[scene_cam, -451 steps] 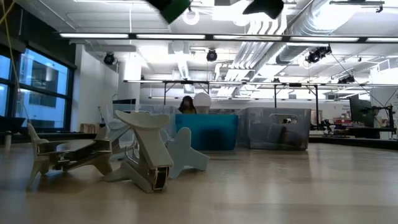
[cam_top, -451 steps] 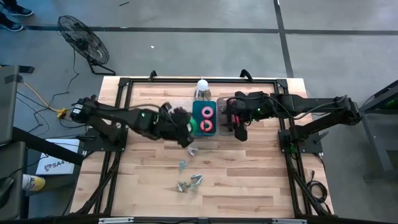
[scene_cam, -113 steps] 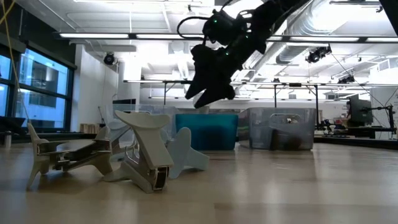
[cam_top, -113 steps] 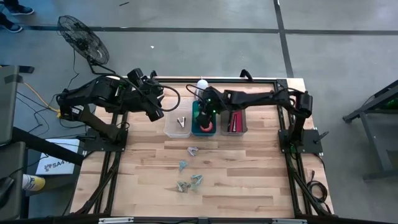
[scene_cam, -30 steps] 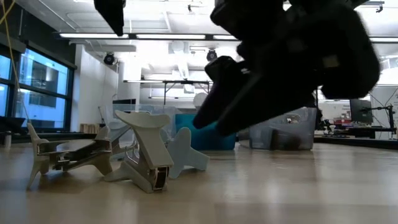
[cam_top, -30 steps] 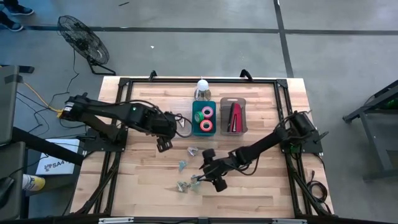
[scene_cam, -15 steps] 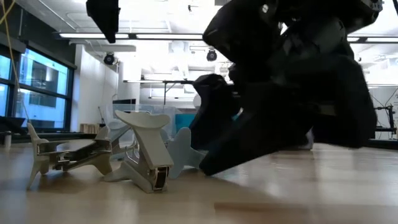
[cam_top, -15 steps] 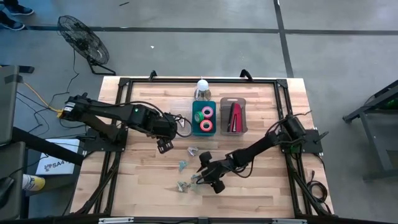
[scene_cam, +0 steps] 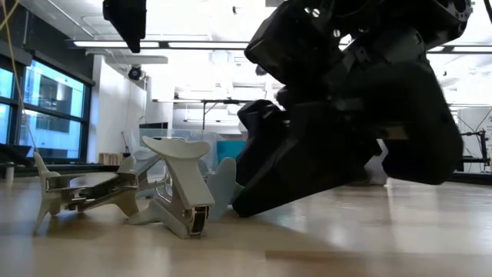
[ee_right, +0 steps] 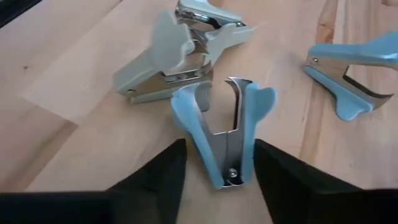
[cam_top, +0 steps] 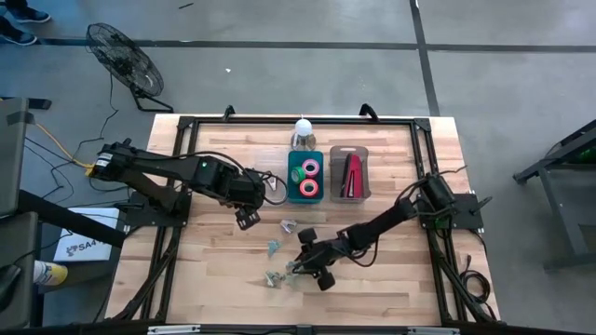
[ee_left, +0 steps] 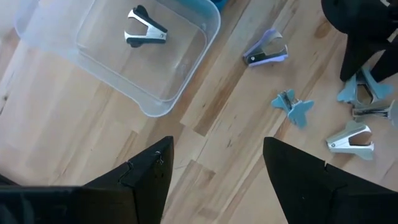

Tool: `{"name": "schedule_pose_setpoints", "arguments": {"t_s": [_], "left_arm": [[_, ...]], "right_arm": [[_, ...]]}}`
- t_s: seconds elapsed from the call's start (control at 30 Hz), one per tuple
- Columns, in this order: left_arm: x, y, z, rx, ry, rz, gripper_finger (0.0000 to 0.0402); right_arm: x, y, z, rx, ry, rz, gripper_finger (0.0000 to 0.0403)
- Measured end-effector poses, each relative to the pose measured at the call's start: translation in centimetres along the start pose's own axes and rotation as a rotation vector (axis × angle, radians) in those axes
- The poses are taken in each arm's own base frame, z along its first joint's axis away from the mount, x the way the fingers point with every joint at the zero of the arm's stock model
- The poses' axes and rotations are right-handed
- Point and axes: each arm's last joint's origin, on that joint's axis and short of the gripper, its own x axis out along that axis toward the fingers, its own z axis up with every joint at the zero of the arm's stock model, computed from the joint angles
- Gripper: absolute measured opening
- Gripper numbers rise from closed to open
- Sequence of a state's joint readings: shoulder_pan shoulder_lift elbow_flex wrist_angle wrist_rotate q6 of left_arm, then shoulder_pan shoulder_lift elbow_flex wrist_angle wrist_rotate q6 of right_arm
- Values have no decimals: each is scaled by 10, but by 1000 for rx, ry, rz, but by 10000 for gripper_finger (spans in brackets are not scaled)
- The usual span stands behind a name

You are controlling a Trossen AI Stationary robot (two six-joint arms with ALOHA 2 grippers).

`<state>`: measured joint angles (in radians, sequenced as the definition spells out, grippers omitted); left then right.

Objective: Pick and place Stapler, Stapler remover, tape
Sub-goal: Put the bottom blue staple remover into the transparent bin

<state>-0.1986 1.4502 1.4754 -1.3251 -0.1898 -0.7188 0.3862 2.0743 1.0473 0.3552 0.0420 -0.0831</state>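
The right gripper's (ee_right: 214,168) jaws are spread open on either side of a small light-blue claw-shaped staple remover (ee_right: 225,134), its two dark fingers flanking the remover's hinge end without clearly pressing it; the gripper sits low over the wooden desk (cam_top: 391,298) near its front middle. Just beside this remover lie a pale grey-green staple remover (ee_right: 177,59) and another light-blue staple remover (ee_right: 348,74), all resting on the desk.

The left gripper's (ee_left: 214,168) jaws are also open and hold nothing. It hangs above the desk to the left of the bins, near a clear plastic bin (ee_left: 37,25) that contains one black-handled staple remover (ee_left: 144,30).

At the back middle of the desk, a teal bin (cam_top: 307,177) holds ring-shaped rolls of tape (cam_top: 308,187) in pink and red. Just to its right, the long red stapler (cam_top: 351,177) lies inside a grey bin (cam_top: 364,191).
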Motion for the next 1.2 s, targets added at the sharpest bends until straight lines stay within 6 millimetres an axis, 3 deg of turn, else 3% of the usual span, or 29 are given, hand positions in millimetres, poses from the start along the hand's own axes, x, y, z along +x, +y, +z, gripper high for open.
{"name": "schedule_pose_setpoints", "arguments": {"t_s": [0.23, 0.63, 0.93, 1.2], "left_arm": [[0, 0, 0, -5, -1, 1, 243], [0, -1, 1, -15, -13, -9, 243], [-1, -10, 13, 6, -131, -104, 243], [-6, -21, 26, 129, -278, -219, 243]], "right_arm": [[0, 0, 0, 14, -4, 1, 78], [-11, -3, 4, 203, 39, -92, 74], [-54, -18, 30, 275, 44, -257, 74], [-115, -44, 65, 459, -93, -318, 74]]}}
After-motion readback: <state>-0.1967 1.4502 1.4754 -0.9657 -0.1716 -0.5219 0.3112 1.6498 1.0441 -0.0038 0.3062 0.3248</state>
